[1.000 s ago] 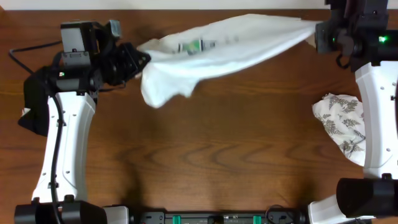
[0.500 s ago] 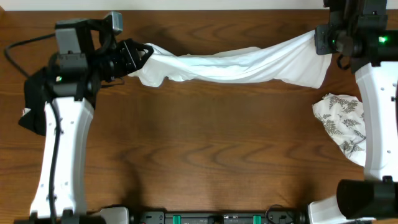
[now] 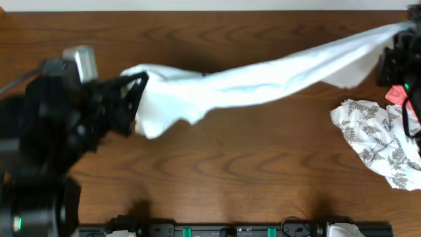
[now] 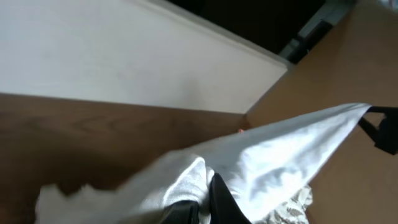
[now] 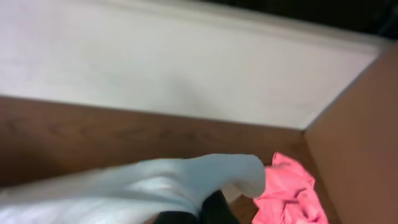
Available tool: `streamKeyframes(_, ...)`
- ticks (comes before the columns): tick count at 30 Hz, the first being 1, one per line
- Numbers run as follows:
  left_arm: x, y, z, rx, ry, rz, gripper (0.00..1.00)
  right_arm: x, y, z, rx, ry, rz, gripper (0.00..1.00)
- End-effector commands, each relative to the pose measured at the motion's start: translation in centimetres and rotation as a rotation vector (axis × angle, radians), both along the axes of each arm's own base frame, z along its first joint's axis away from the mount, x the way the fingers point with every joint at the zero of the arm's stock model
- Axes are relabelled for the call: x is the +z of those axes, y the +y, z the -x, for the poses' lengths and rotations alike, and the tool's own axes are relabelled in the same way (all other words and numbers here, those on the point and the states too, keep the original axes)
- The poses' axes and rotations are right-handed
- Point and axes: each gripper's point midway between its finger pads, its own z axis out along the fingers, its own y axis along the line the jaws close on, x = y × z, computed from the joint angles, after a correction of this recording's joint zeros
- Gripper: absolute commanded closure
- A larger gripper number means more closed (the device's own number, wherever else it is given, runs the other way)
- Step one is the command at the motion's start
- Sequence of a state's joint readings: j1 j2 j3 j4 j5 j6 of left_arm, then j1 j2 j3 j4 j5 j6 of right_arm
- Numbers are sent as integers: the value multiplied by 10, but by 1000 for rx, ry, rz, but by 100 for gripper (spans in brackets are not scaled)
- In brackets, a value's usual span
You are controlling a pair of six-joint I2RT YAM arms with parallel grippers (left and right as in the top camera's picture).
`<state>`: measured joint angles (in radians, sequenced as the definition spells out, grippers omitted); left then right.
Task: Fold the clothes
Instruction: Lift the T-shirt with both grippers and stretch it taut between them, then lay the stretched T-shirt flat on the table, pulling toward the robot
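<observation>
As the left gripper (image 3: 135, 95) and right gripper (image 3: 393, 49) each clamp one end, the white T-shirt (image 3: 263, 82) hangs stretched above the table (image 3: 230, 171), its long axis running from 8 to 2 o'clock.

You have a white T-shirt (image 3: 263, 82), a leaf-print garment (image 3: 371, 135) in white with grey sprigs, and a pink garment (image 5: 289, 193); the surface (image 3: 230, 171) is dark brown wood with wavy grain, and the wall (image 5: 155, 68) is off-white
</observation>
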<state>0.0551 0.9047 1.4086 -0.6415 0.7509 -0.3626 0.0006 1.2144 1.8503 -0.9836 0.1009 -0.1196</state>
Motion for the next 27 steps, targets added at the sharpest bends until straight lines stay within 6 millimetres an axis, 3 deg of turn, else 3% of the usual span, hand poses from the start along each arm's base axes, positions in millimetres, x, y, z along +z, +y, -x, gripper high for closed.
streamKeyframes(1,6,10,10,73,-37,-34,94,7,2,4,1,-25,-18,99)
streamKeyframes(5,-5,17,8,112,-7,-70,94,2,2,0,1,-9,-18,99)
streamKeyframes(11,-41,35,-30,193,117,-143,94,-29,4,-37,7,88,-20,99)
streamKeyframes(15,-74,40,-76,200,215,-166,94,-65,7,-82,24,171,-27,99)
streamKeyframes(21,-115,53,-173,241,214,-195,94,-109,8,-162,31,174,-20,99)
streamKeyframes(24,-124,56,-221,237,137,-211,94,-109,9,-197,50,95,25,99)
streamKeyframes(27,-125,57,-252,228,60,-249,94,-89,8,-217,54,-26,49,99)
